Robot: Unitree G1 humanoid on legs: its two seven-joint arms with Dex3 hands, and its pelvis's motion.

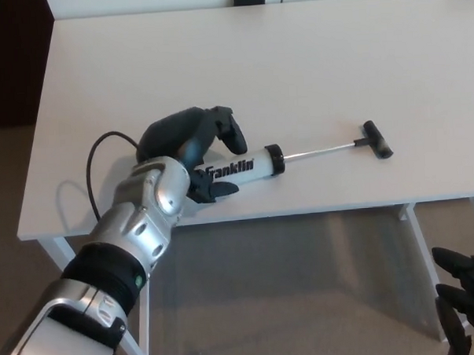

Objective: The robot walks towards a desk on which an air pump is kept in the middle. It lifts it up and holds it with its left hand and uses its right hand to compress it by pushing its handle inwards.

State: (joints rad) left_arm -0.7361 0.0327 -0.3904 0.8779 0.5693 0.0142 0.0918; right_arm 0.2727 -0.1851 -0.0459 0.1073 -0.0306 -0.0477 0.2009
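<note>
The air pump (pixel 240 166) lies flat on the white desk (pixel 295 57), near its front edge. It has a white barrel with black lettering and a black collar. A thin rod runs right to a black T-handle (pixel 375 140), drawn fully out. My left hand (pixel 190 145) sits over the barrel's left end. Its fingers (pixel 227 129) arch above the barrel and its thumb lies below it, apart and not clamped. My right hand (pixel 465 307) hangs low at the bottom right, below the desk top, with its fingers spread and nothing in it.
A black cable (pixel 91 172) loops from my left forearm over the desk's front left corner. The desk's white legs (pixel 424 256) stand below the front edge, over brown carpet. A dark wall panel fills the far left.
</note>
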